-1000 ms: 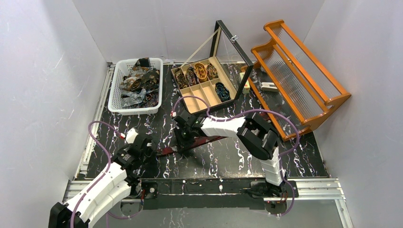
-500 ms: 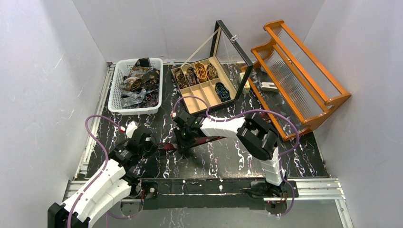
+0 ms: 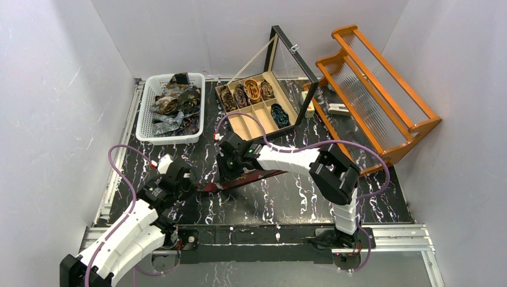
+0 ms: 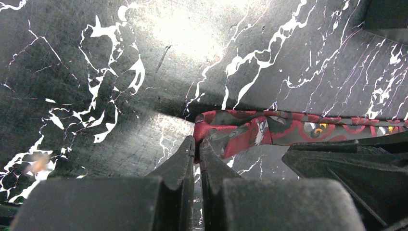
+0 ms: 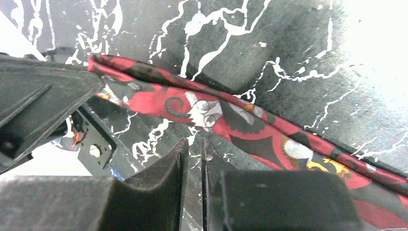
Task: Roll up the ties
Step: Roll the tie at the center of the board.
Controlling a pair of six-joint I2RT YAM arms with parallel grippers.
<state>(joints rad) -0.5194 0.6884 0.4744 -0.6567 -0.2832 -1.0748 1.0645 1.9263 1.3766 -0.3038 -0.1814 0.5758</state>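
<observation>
Right gripper (image 5: 195, 144), partly open, has shifted slightly over the red tie (image 5: 231, 115); left gripper (image 4: 196, 144) pinches its end

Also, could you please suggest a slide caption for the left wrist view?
Left gripper pinching the end of a red patterned tie on the black marbled table.
</observation>
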